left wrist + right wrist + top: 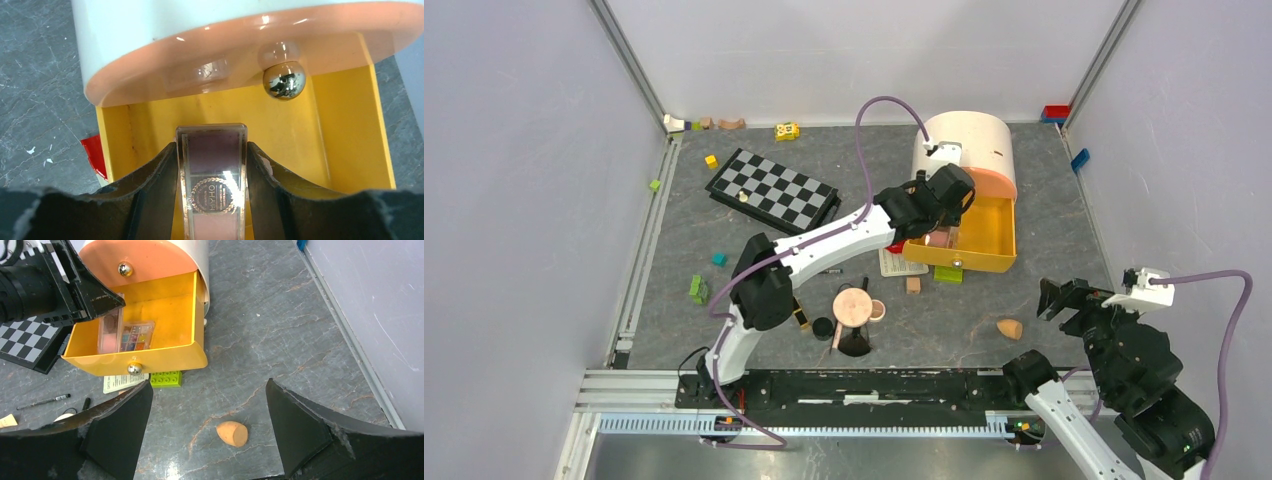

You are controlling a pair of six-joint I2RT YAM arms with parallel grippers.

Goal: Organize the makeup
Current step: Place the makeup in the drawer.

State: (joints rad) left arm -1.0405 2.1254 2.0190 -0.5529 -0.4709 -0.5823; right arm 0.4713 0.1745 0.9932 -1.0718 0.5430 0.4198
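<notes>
Left tool [212,150] clamps the rectangular pink palette [212,200] inside the open yellow plastic drawer [345,130], nearer its nine o'clock wall. Right tool [209,390] gapes empty above the orange teardrop sponge [232,433], which lies at the drawer's five o'clock with open grey table [300,340] toward three o'clock.

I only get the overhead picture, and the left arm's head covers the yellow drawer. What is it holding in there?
Observer: Its wrist camera shows the left gripper clamped on a pink palette, over the floor of the open yellow drawer.
Operator: Is anything in the drawer already?
Observer: Yes. The right wrist camera shows a multicolour palette lying inside, beside the pink one.
Operator: And the right arm's claw, is it empty?
Observer: Empty. The right gripper stands wide open, with the orange sponge lying on the table ahead of it.
</notes>
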